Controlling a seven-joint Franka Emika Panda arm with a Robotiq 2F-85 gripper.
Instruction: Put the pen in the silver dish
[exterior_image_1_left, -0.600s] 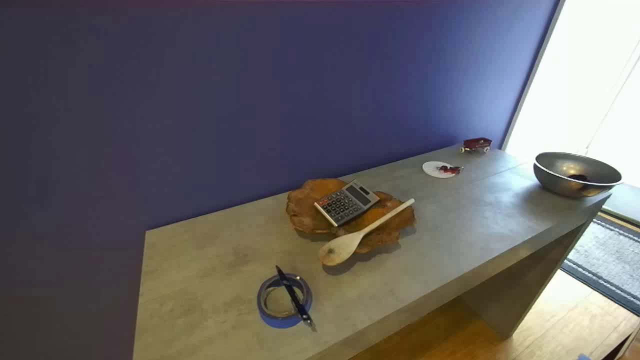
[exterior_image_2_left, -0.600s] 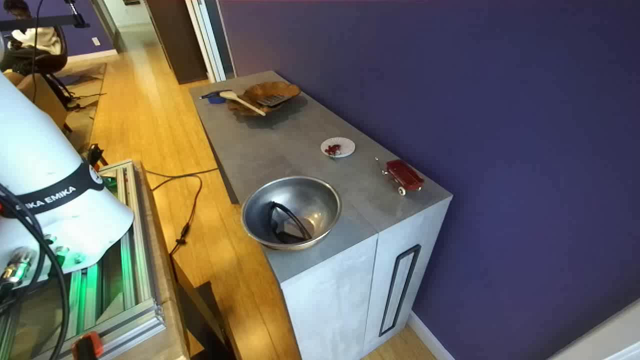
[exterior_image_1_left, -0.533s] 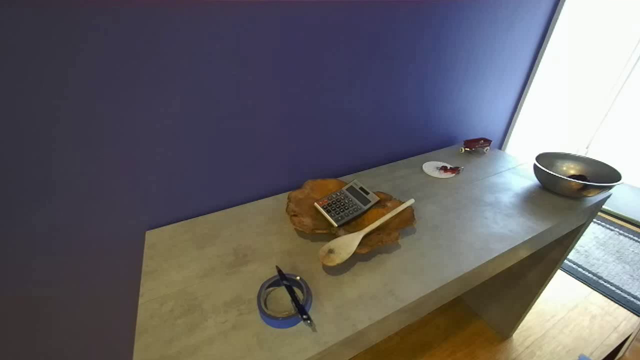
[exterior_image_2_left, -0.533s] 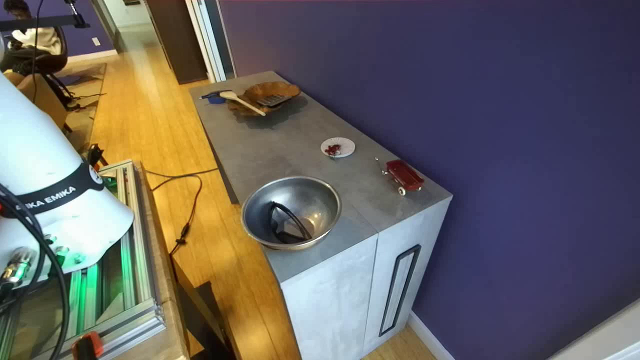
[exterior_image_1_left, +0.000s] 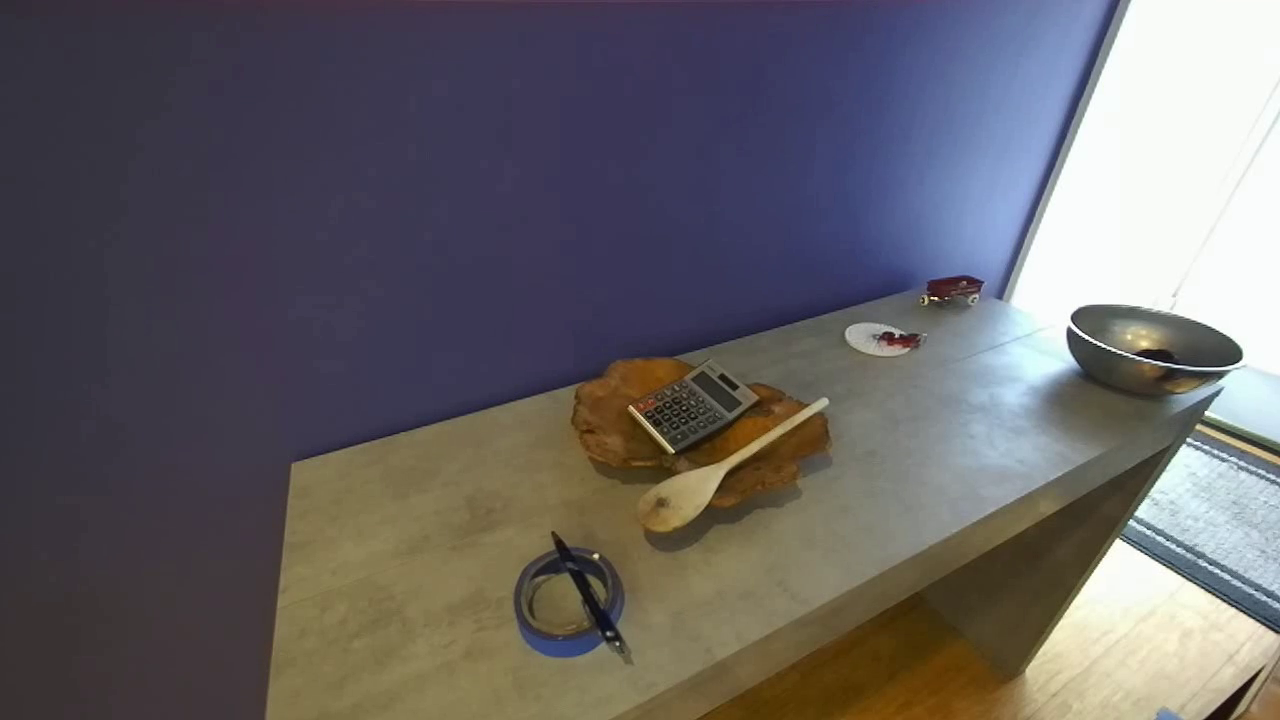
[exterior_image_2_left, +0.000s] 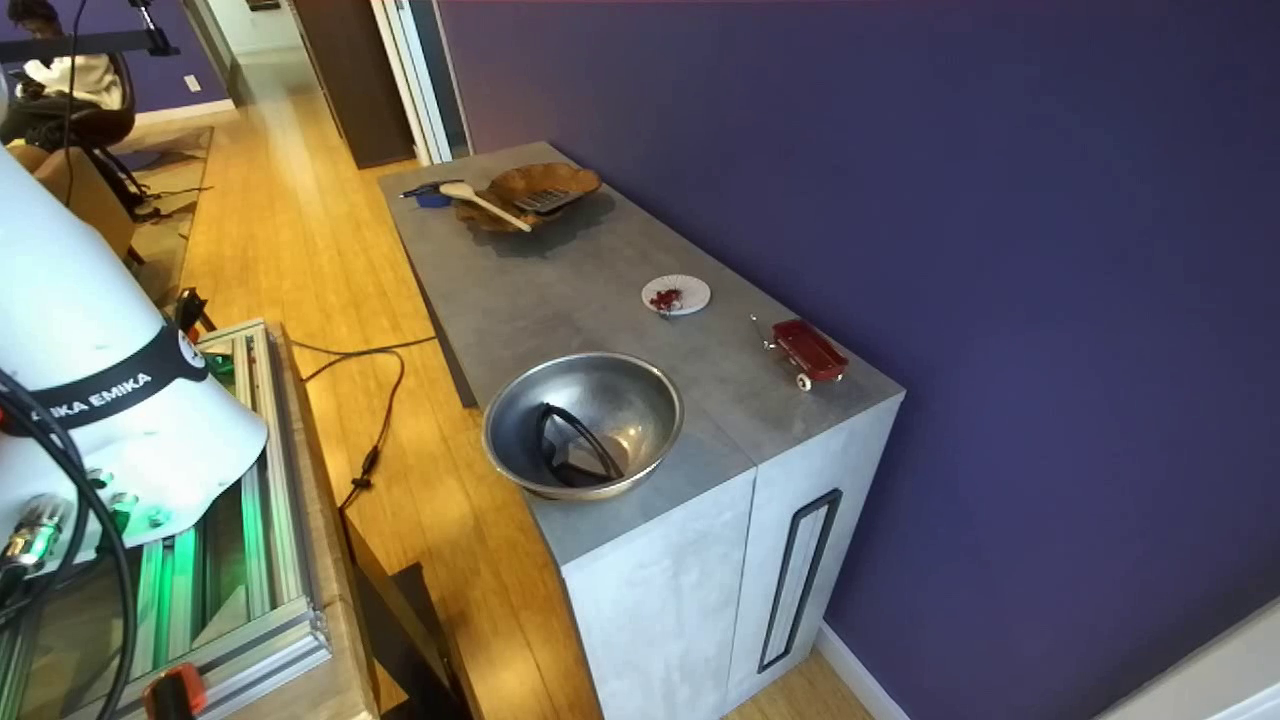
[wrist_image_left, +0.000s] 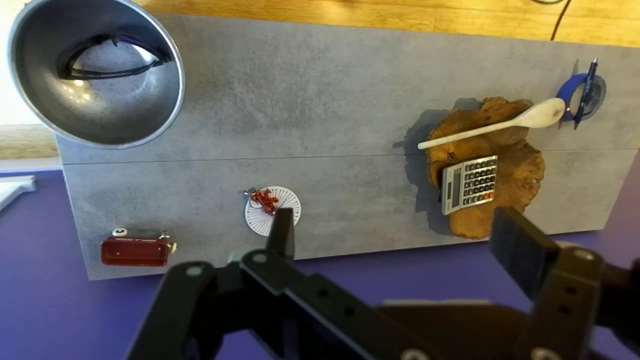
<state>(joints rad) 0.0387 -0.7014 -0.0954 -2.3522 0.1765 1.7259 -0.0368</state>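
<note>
A slim, blue-black pen (exterior_image_1_left: 588, 593) lay across the top of a round blue tape ring (exterior_image_1_left: 560, 645), both ends sticking out past the ring. It had yet to reach the wide, round, shiny steel dish (wrist_image_left: 120, 120), which stood well apart from the ring, at the opposite end of the grey surface (wrist_image_left: 325, 100). The black claw (wrist_image_left: 397, 230) stood wide, with nothing between its fingers.

The pen was probably light, stiff and smooth: little force would do, but a nudge could roll or swivel it on the ring. The barrel's middle, over the ring's opening, seemed the best place to take hold; fingers sent too deep might drag the ring along.

The surface's open edge ran near the ring, on the side the pen's silvery end pointed to, so a push that way risked a fall. A pale wooden spoon (exterior_image_1_left: 722, 467), its handle on a rough-edged brown wooden slab (wrist_image_left: 520, 170), reached close to the ring and could catch a finger. From the ring, a carry along the open edge would probably pass the slab freely.
</note>
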